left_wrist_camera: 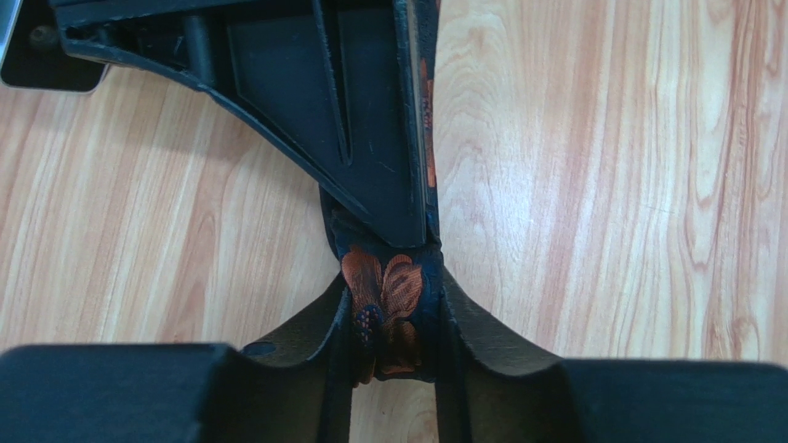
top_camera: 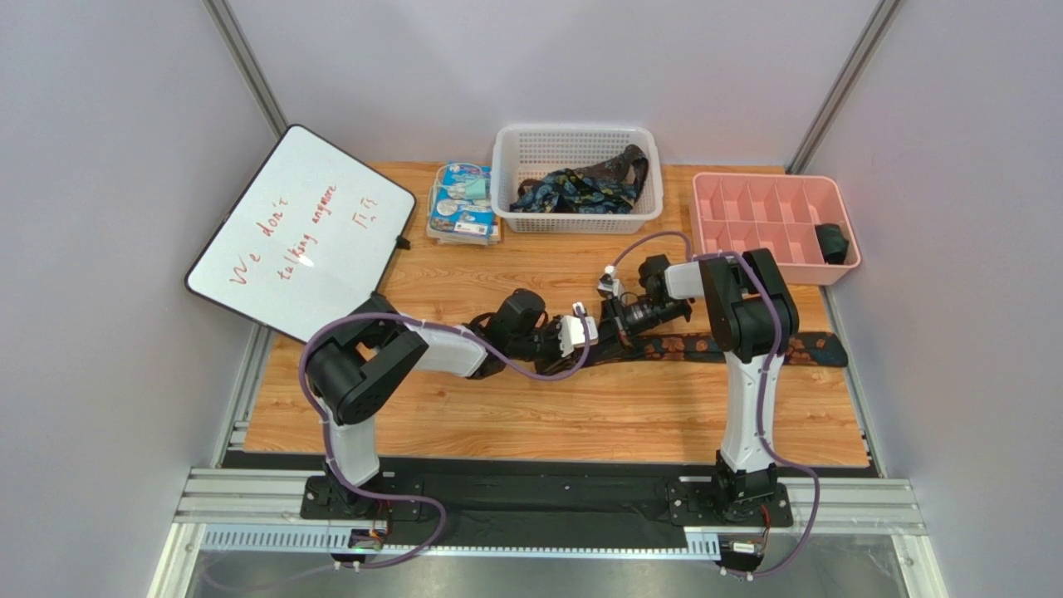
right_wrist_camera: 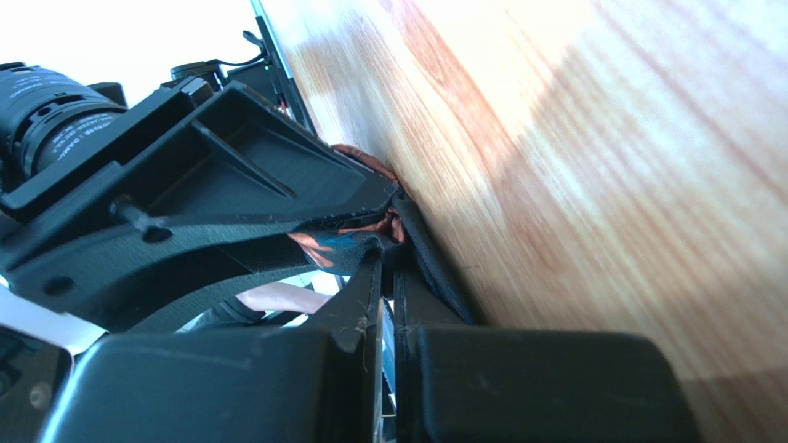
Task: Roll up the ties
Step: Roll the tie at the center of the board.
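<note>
Pinching a folded end of the tie (left_wrist_camera: 388,277), the left gripper (left_wrist_camera: 393,305) has its two fingers pressed on the cloth from both sides, so it grips the tie. The fold shows orange-brown flowers on dark navy fabric and it sits just above the wooden table (top_camera: 499,411).

The right gripper (right_wrist_camera: 388,249) meets it from the opposite side, tip to tip. Its fingers are closed together. Orange cloth lies right at their tips, but I cannot tell if any of it is caught between them.

From this point, near the middle of the table, the tie runs flat to the right. It passes under the right arm and ends near the right edge of the table. Both arms reach inward from the near edge and their wrists almost touch above the tie.

Further back, a white basket (top_camera: 518,150) holds the other ties (top_camera: 580,187) in a loose heap. To its left lies a blue-white packet (top_camera: 464,202), and beside that a whiteboard (top_camera: 300,231) with red writing leans at the back left corner. To the right of the basket stands a pink tray (top_camera: 761,185) with compartments; one small dark bundle (top_camera: 832,243) sits in a compartment at its right end.
</note>
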You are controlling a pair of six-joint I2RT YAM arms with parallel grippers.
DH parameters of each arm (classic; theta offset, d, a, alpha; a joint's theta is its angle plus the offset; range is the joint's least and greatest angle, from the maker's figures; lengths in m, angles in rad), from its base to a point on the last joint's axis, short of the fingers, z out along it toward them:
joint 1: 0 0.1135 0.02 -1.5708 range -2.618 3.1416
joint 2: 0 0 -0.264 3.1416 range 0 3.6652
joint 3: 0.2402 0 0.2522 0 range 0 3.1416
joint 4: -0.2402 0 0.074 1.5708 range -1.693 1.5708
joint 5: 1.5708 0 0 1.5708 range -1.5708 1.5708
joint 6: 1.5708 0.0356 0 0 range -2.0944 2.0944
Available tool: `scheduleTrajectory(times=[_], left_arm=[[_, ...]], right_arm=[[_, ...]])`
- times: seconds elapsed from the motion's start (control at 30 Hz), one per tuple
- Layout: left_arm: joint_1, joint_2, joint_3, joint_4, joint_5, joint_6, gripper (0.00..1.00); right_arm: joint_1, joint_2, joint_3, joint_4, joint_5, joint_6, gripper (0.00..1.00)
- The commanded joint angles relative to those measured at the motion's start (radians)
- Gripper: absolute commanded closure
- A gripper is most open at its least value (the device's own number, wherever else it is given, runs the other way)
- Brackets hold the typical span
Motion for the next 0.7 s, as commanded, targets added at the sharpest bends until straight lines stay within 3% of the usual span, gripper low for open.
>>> scheduleTrajectory(times=[0.0, 0.07, 0.1, 0.23, 0.67], left_arm=[[-0.009, -0.005, 0.075, -0.327, 0.048, 0.122, 0.77], [-0.017, -0.014, 0.105, -0.417, 0.02, 0.128, 0.81], [-0.018, -0.017, 0.132, -0.52, 0.008, 0.131, 0.82], [-0.044, -0.034, 0.161, -0.641, -0.057, 0.127, 0.8], [-0.089, 0.024, 0.29, -0.814, -0.135, 0.053, 0.74]], right_arm=[[-0.02, -0.057, -0.059, -0.069, 0.115, 0.073, 0.84], [-0.032, -0.116, -0.066, -0.06, 0.115, 0.082, 0.66], [-0.035, -0.159, -0.066, -0.063, 0.118, 0.085, 0.61], [-0.04, -0.215, -0.072, -0.06, 0.105, 0.111, 0.48], [0.07, -0.132, -0.096, 0.11, 0.077, 0.223, 0.55]])
